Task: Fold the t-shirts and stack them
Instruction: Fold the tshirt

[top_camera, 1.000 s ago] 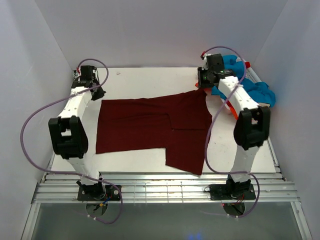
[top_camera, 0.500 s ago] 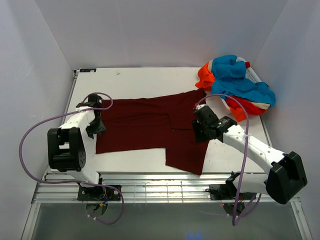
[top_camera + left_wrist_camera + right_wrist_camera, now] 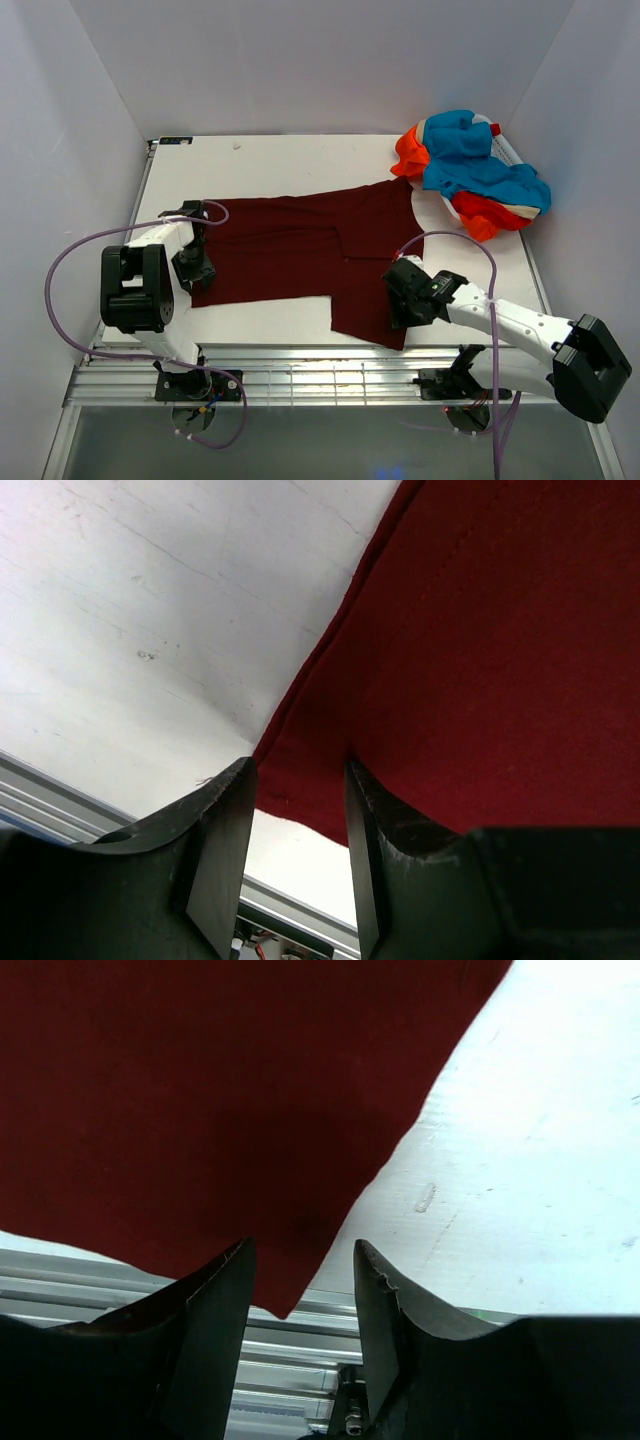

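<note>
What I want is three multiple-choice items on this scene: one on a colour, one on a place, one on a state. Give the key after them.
1. What colour is the flat shirt?
A. turquoise
B. maroon
C. white

2. Where does the pile of orange and blue shirts lie?
A. at the far right corner of the table
B. at the near left corner
C. on the flat shirt

3. How do the jaws of the left gripper stand?
A. shut on cloth
B. open, at the flat shirt's near left corner
C. open, far from any cloth

Key:
1 B: the top view shows dark maroon cloth spread out mid-table.
2 A: the pile sits heaped by the far right walls, apart from the flat shirt.
3 B: the left wrist view shows a gap between the fingers, with the cloth's edge in it.
</note>
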